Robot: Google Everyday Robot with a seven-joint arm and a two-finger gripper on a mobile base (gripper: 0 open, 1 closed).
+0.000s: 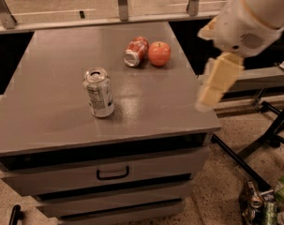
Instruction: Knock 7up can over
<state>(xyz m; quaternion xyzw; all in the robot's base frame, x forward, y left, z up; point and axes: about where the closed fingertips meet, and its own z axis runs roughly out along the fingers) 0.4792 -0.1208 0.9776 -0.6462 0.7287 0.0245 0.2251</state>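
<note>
- The 7up can (99,93) is standing upright on the grey table (48,121), left of the top's middle and towards the near edge, its silver pull-tab top facing up and its printed panel facing the near side.
- Nothing is touching the 7up can; bare table top is lying all around it.
- The red-orange can (135,51) is lying on its side towards the far edge, well apart from the 7up can, with its silver end pointing to the near left.
- The apple (159,53) is sitting just to the right of the red-orange can, so close that the two seem to be touching.
- The gripper (215,81) is hanging at the right edge of the table, pale and cream-coloured, pointing down and to the left, well apart from the 7up can and holding nothing that can be seen.
- The gripper is wide open.
- The arm (254,18) is reaching in from the upper right corner, white and bulky.
- The drawer handle (113,173) is showing dark on the table's near front.
- The black stand (272,125) is standing on the speckled floor to the right.
</note>
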